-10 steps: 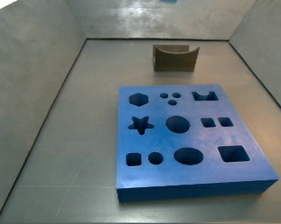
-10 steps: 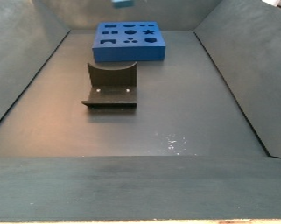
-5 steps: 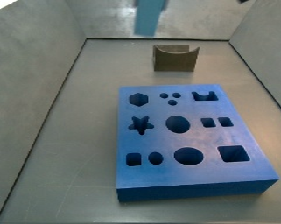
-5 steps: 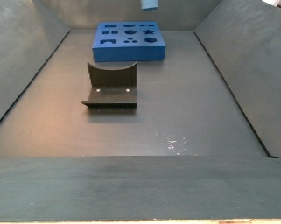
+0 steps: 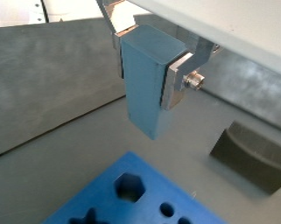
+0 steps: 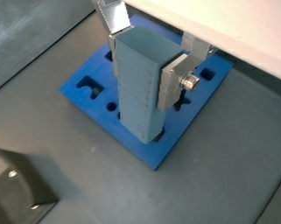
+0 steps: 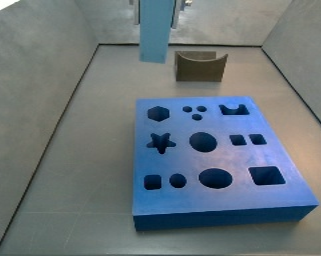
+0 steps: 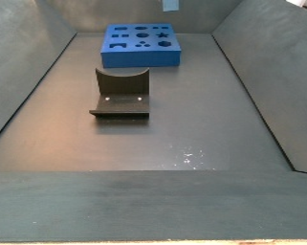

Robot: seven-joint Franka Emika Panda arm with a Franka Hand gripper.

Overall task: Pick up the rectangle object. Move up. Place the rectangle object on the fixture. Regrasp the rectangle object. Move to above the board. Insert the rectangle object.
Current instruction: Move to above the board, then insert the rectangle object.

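Note:
My gripper is shut on the rectangle object, a pale blue-grey bar held upright with its long end hanging below the silver fingers. In a wrist view the rectangle object hangs in the air in front of the board, a blue slab with dark cut-outs. In a side view the rectangle object hangs high at the back, left of the fixture, well above the board. The gripper is cut off by the frame edge there.
Grey walls slope up around the grey floor on all sides. The fixture stands on the floor some way from the board. The fixture shows in both wrist views.
The held rectangle object has come down further into the side view and shifted left. Board and fixture have not moved.

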